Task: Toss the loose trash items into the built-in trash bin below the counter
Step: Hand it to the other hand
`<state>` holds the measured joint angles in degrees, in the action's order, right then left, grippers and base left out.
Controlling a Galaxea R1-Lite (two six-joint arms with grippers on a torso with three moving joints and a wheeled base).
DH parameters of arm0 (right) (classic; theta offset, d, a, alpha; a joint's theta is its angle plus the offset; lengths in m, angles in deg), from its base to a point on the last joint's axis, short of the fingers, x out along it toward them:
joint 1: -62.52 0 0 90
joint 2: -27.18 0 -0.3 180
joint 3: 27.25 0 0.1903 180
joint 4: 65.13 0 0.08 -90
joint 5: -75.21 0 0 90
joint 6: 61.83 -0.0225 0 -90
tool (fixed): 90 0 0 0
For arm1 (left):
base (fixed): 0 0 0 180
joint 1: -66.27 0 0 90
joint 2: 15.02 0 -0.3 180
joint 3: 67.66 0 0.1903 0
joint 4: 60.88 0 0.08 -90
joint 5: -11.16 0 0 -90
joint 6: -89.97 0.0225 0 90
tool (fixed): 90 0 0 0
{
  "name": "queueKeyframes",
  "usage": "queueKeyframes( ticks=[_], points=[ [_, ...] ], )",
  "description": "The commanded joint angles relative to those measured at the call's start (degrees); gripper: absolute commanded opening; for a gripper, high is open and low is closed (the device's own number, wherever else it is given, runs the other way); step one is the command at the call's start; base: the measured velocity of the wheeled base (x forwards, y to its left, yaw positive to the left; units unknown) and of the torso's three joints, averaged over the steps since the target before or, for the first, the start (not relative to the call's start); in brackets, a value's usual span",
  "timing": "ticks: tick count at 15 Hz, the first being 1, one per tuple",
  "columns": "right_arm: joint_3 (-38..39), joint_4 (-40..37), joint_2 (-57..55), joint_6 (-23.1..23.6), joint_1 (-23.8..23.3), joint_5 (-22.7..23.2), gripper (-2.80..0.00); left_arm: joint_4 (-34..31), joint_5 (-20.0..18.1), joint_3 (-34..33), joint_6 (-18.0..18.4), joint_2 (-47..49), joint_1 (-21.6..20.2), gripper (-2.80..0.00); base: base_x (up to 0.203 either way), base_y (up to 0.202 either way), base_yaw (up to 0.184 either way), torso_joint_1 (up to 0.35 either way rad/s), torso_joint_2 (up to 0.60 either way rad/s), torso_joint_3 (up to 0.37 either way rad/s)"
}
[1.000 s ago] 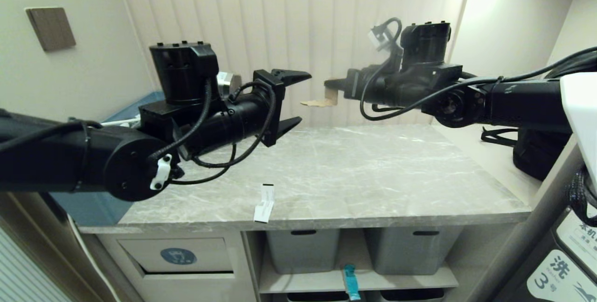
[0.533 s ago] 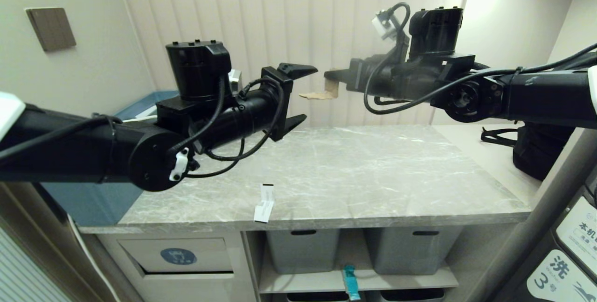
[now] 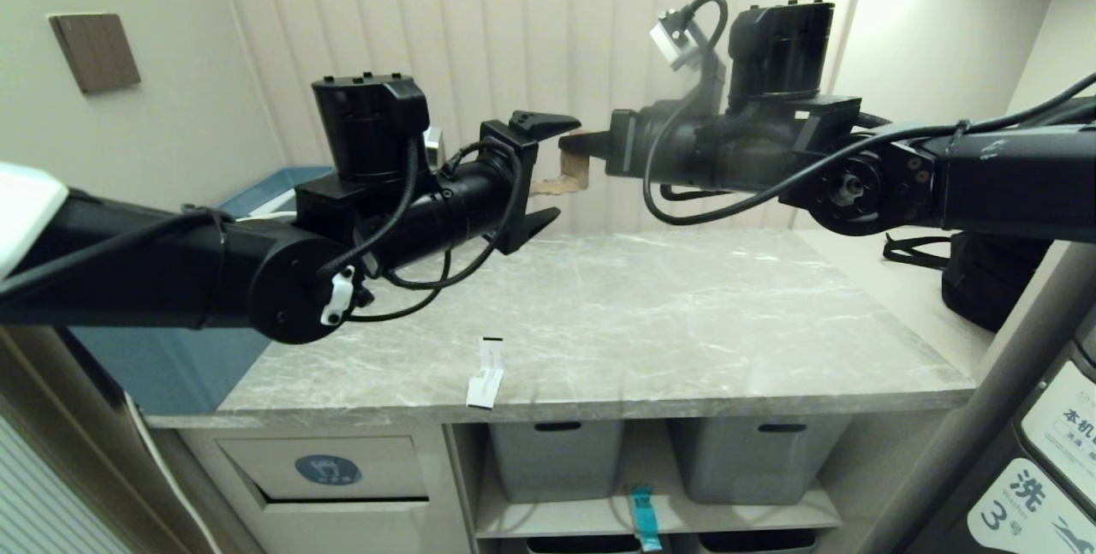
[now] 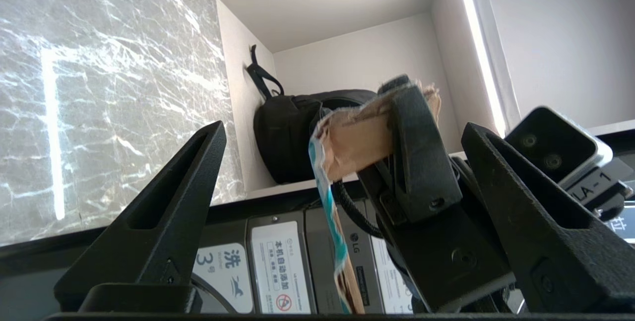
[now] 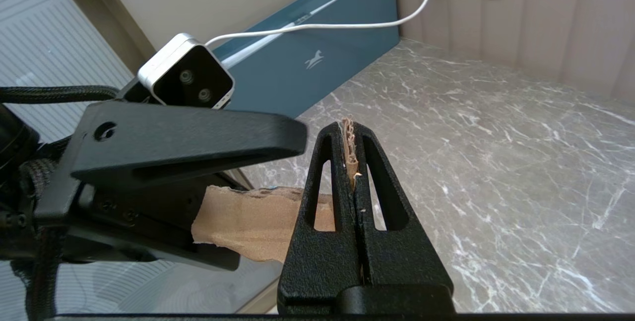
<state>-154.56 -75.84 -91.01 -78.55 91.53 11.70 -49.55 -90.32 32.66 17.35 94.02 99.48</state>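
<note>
Currently raised above the tabletop point(image 3: 651, 314) — both arms, tips facing each other. Right hand point(image 3: 572, 141) clamped tight on a tan cardboard piece point(image 3: 561, 180), which hangs from its closed fingers point(image 5: 342, 182) in mid-air. Left hand point(image 3: 539, 169) spread wide, one finger point(image 3: 541, 122) above and one below, with the cardboard lying between them, apparently untouched. From the left wrist, a teal-edged strip point(image 4: 325, 187) visible along the cardboard's edge. White paper strip with a black end point(image 3: 486, 374) flat on the tabletop near the front edge, well apart from both hands. Teal barcoded wrapper point(image 3: 642, 517) on the shelf point(image 3: 753, 513) below, in front of the grey plastic baskets point(image 3: 552, 455). Built-in trash bin point(image 3: 328, 470) with blue oval sticker under the tabletop's left end — flap closed. Long teal-blue box point(image 5: 317, 58) at the tabletop's left side.
</note>
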Motion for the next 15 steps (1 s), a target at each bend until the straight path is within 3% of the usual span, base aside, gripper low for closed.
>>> queueKeyframes(
  ticks=[1, 15],
  points=[
    [0.05, 0.08, 0.24, -0.06, 0.61, 0.14, -2.8, 0.2, -0.03, -0.04, -0.46, -0.44, 0.02, 0.0, 0.0, 0.0, 0.0, 0.0, 0.0, 0.0],
    [-0.56, 0.52, -0.73, 0.11, -1.13, 0.05, -2.8, -0.68, 0.58, -1.71, -0.61, -2.16, 0.28, 0.0, 0.0, 0.0, 0.0, 0.0, 0.0, 0.0]
  ],
)
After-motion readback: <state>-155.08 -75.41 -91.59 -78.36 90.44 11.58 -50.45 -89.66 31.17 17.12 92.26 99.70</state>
